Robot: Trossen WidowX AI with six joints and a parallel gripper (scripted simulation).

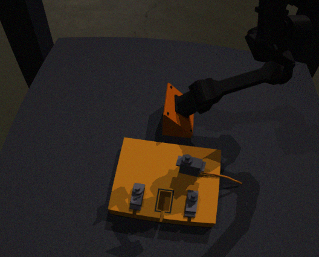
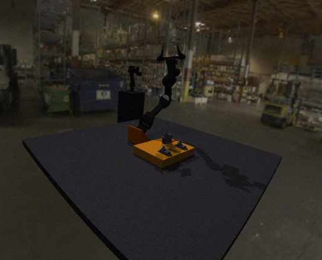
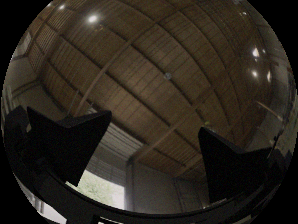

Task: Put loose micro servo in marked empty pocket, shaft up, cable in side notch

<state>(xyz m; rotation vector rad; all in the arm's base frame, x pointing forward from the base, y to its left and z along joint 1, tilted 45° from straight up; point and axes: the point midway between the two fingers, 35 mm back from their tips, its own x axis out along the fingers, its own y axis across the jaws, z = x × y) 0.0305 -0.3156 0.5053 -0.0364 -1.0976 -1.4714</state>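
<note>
The loose micro servo (image 1: 191,166) (image 2: 167,138) stands upright on top of the orange deck (image 1: 145,157) (image 2: 149,149), shaft up, near its back right part. Its orange cable (image 1: 226,176) runs out past the deck's right edge. The marked pocket (image 1: 164,200) is empty, near the deck's front edge, with its side notch (image 1: 161,215) toward that edge. My gripper (image 2: 170,51) (image 3: 157,123) is wide open and empty, raised high above the deck and pointing up; the wrist view shows only the ceiling between the fingers. The fingertips are outside the top view.
Seated servos stand left (image 1: 137,196) and right (image 1: 191,203) of the pocket. An orange angled bracket (image 1: 170,104) (image 2: 135,134) holds the arm's base just behind the deck. The arm leans up and to the right in the top view.
</note>
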